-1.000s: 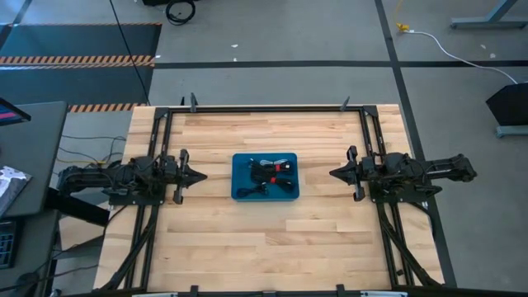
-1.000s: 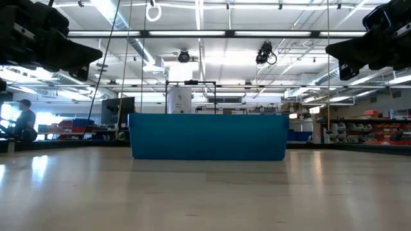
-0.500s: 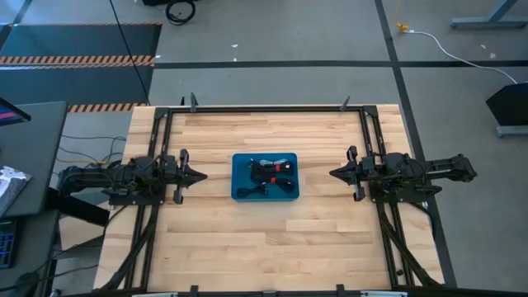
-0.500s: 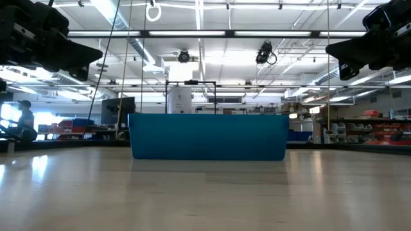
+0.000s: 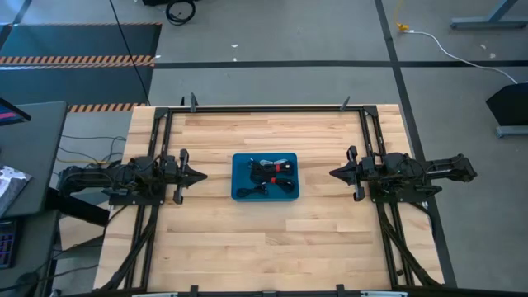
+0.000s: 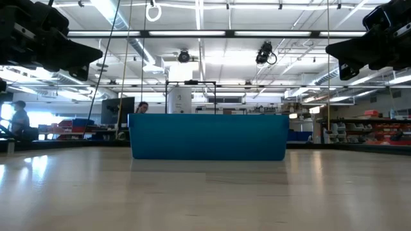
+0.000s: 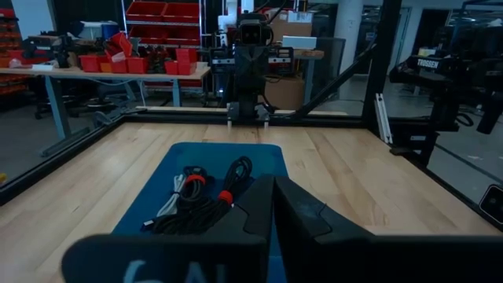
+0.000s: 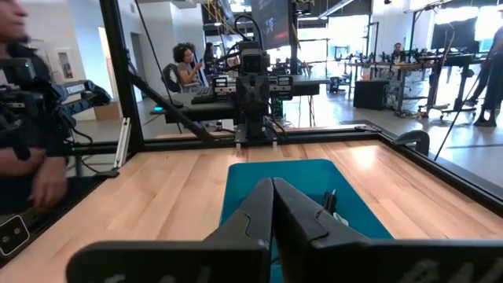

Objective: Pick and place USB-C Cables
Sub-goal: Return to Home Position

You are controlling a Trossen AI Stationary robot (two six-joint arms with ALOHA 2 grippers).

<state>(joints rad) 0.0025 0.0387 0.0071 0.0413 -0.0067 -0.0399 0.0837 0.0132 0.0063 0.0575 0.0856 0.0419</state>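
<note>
A blue tray [image 5: 239, 183] sits at the table's middle and holds the coiled cables [image 5: 269, 175]: black coils, two with a red band each, and a whitish-grey one. In the left wrist view the cables [image 7: 200, 200] lie heaped in the tray [image 7: 263, 153]. In the low view only the tray's wall [image 6: 208, 136] shows. My left gripper [image 5: 203, 175] hovers left of the tray, shut, touching nothing. My right gripper [image 5: 332, 173] hovers right of the tray, shut, touching nothing. Both point at the tray, above the table.
Bare wooden tabletop [image 5: 264, 239] surrounds the tray, inside a black frame [image 5: 268, 108]. People move in the room beyond the table: one sits far off [image 8: 187, 63], another stands close at the side [image 8: 23, 102]. A white cord with a yellow end [image 5: 429, 37] lies on the floor.
</note>
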